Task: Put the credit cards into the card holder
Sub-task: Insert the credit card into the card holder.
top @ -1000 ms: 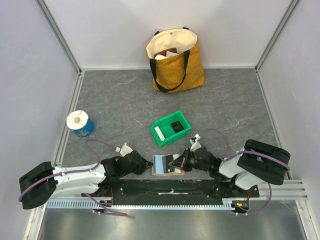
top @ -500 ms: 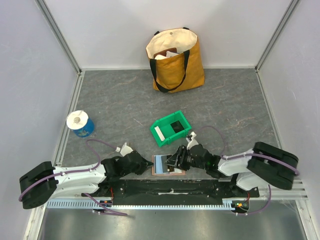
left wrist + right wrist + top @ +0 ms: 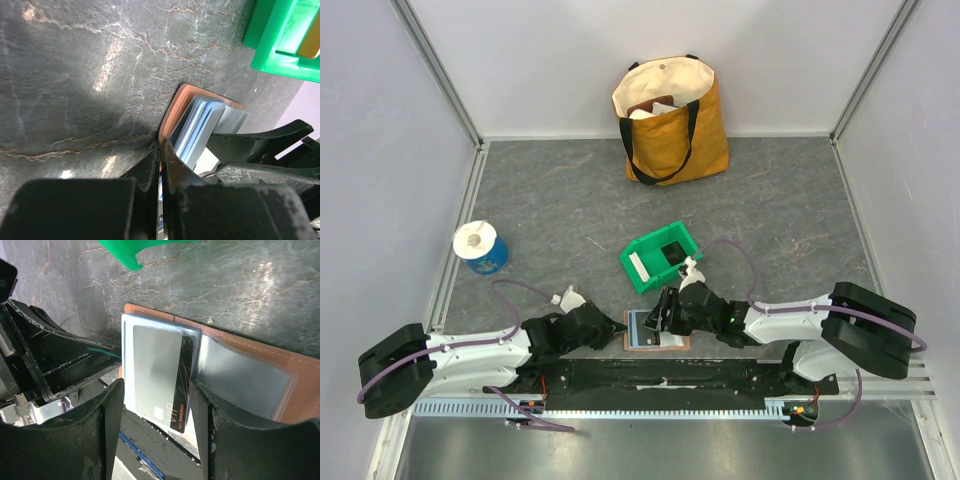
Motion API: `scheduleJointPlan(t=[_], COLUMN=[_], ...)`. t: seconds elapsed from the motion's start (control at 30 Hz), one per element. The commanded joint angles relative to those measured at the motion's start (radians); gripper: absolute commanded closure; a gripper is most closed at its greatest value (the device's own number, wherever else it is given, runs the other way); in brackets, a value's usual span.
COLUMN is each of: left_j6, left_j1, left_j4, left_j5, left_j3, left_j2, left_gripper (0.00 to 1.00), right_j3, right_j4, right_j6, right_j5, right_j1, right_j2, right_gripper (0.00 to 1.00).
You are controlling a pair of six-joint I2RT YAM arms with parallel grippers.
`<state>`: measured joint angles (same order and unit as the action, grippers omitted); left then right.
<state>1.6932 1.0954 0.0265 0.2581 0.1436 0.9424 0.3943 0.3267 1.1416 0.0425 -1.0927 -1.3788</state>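
Status:
- Card holder (image 3: 235,372) lies open on the counter (image 3: 550,200) at its near edge, just in front of the green bin (image 3: 265,50), between the two arms.
- Left gripper (image 3: 160,147): jaws pinched shut on the thin brown cover edge of the card holder, pinning it.
- Right gripper (image 3: 157,385): jaws wide, straddling the dark card (image 3: 155,357), not clamping it.
- Dark card sits flat on the blue-grey sleeves. Its near end lies within the sleeve edge. Can't tell if it is inside a pocket or just on top.
- White card (image 3: 638,266) looks to be in the bin, not yet loaded.

Risks from here:
- The right jaws sit tight to both card sides. Lifting off at an angle could let a finger drag the card back out.
- Pushing the card deeper loads the left pinch. That pinch holds only a sliver of cover, so the holder may slip or pivot out.
- The sleeves fan upward, so a card edge can catch the wrong sleeve or buckle it.
- The two grippers are just beside each other, and a small sideways correction risks finger contact.
- The card lies near the base rail, so a nudge could tip it off the counter edge.
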Motion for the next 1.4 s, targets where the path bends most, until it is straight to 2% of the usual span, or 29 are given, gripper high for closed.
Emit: scheduleJointPlan(t=[0.0, 0.1, 0.2, 0.3, 0.57, 0.63, 0.73, 0.83, 0.9, 0.97, 1.07, 1.13, 1.2, 1.37], left_j6=[-0.007, -0.006, -0.006, -0.006, -0.009, -0.004, -0.003, -0.001, 0.002, 0.008, 0.006, 0.005, 0.003, 0.01], left_j1=[0.006, 0.004, 0.006, 0.006, 0.006, 0.006, 0.004, 0.006, 0.004, 0.006, 0.006, 0.004, 0.006, 0.007], left_j4=[0.164, 0.174, 0.178, 0.182, 0.187, 0.185, 0.187, 0.197, 0.201, 0.201, 0.201, 0.202, 0.204, 0.204], left_j5=[0.027, 0.03, 0.032, 0.032, 0.033, 0.036, 0.036, 0.036, 0.038, 0.041, 0.044, 0.044, 0.046, 0.05], left_j3=[-0.052, -0.053, -0.055, -0.053, -0.045, -0.047, -0.047, -0.048, -0.053, -0.058, -0.056, -0.053, -0.052, -0.05], left_j2=[0.024, 0.015, 0.006, 0.006, 0.009, 0.01, 0.009, -0.004, -0.011, -0.019, -0.024, -0.022, -0.021, -0.022], left_gripper=[0.98, 0.98, 0.98, 0.98, 0.98, 0.98, 0.98, 0.98, 0.98, 0.98, 0.98, 0.98, 0.98, 0.98], right_j3=[0.054, 0.083, 0.106, 0.114, 0.124, 0.135, 0.178, 0.181, 0.192, 0.212, 0.222, 0.232, 0.248, 0.268], right_j4=[-0.061, -0.067, -0.089, -0.104, -0.104, -0.113, -0.187, -0.202, -0.227, -0.268, -0.265, -0.252, -0.244, -0.232], right_j6=[-0.042, -0.046, -0.062, -0.066, -0.06, -0.059, -0.057, -0.04, -0.04, -0.048, -0.06, -0.068, -0.074, -0.083], right_j5=[0.011, 0.023, 0.049, 0.066, 0.045, 0.031, 0.008, -0.012, -0.012, -0.007, -0.004, -0.01, -0.023, -0.033], right_j1=[-0.053, -0.075, -0.082, -0.082, -0.082, -0.082, -0.082, -0.082, -0.082, -0.082, -0.082, -0.081, -0.081, -0.081], right_j2=[-0.049, -0.046, -0.034, -0.014, 0.017, 0.017, 0.0, -0.008, -0.012, -0.022, -0.029, -0.042, -0.051, -0.057], right_gripper=[0.39, 0.42, 0.53, 0.72, 0.88, 0.88, 0.77, 0.7, 0.74, 0.86, 0.93, 0.93, 0.85, 0.81])
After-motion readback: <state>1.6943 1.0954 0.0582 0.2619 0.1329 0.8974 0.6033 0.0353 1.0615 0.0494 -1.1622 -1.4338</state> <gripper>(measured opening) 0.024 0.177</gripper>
